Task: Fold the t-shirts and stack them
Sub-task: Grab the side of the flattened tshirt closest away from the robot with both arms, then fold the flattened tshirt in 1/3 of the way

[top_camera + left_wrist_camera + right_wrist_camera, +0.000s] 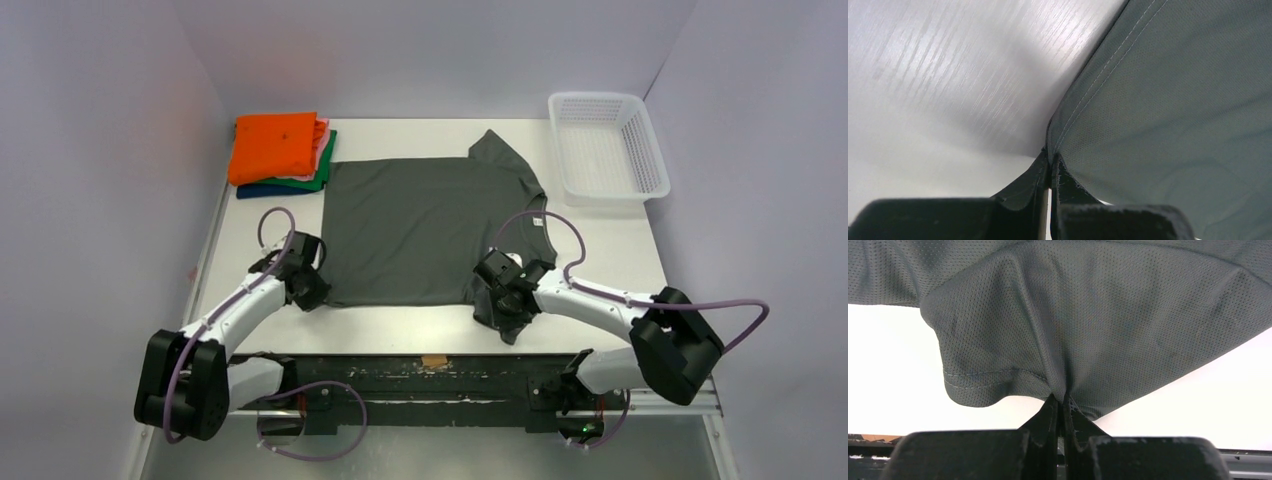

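Observation:
A dark charcoal-grey t-shirt lies spread flat in the middle of the table, one sleeve pointing to the back. My left gripper is shut on its near left hem corner. My right gripper is shut on its near right part, where the cloth bunches up between the fingers and a hemmed fold hangs to the left. A stack of folded shirts stands at the back left: orange on top, pink, green and dark blue below.
A white plastic mesh basket stands at the back right. White walls close in the table on three sides. A black rail with the arm bases runs along the near edge.

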Motion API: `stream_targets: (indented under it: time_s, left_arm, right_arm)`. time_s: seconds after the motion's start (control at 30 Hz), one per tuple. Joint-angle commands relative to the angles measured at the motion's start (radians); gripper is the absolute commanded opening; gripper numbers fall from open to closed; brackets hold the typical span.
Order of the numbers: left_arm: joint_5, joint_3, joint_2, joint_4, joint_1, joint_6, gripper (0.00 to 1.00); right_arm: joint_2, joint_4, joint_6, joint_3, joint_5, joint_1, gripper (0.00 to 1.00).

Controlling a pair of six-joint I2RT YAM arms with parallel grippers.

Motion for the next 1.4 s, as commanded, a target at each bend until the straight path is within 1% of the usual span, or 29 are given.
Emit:
stream_targets:
  time_s: [0.0,0.13,0.27,0.37,0.5,0.67,0.9,1.03,1.23,1.37]
  left_arm:
    - [0.027,-0.046,-0.091,-0.045,0.003,-0.018,0.0]
    - [0.059,-0.088,-0.183,-0.074,-0.003,-0.03,0.0]
    - [0.08,-0.078,-0.259,-0.078,-0.006,-0.023,0.0]
    - [0.079,-0.038,-0.262,-0.064,-0.005,-0.012,0.0]
    - [0.073,0.032,-0.193,-0.037,-0.005,-0.002,0.0]
    - [0.069,0.127,-0.083,-0.013,-0.001,0.009,0.0]
    - [0.047,0.271,0.05,-0.042,0.022,0.029,0.0]
    - [0.041,0.316,0.11,-0.042,0.049,0.037,0.0]
    - [0.048,0.392,0.215,-0.029,0.088,0.045,0.0]
    - [0.043,0.431,0.269,-0.02,0.103,0.049,0.0]
  right_arm:
    - [-0.034,-0.134,0.078,-0.075,-0.006,0.052,0.0]
    - [-0.115,-0.191,0.102,-0.076,0.014,0.064,0.0]
    - [-0.164,-0.2,0.113,0.004,0.064,0.063,0.0]
    - [-0.149,-0.185,0.085,0.089,0.141,0.058,0.0]
    - [-0.103,-0.165,0.033,0.205,0.217,0.012,0.0]
    - [-0.072,-0.088,-0.032,0.301,0.218,-0.101,0.0]
    - [0.03,-0.02,-0.107,0.418,0.24,-0.19,0.0]
    - [0.082,0.017,-0.146,0.476,0.224,-0.247,0.0]
    - [0.189,0.041,-0.206,0.577,0.19,-0.296,0.0]
    - [0.271,0.064,-0.289,0.634,0.162,-0.323,0.0]
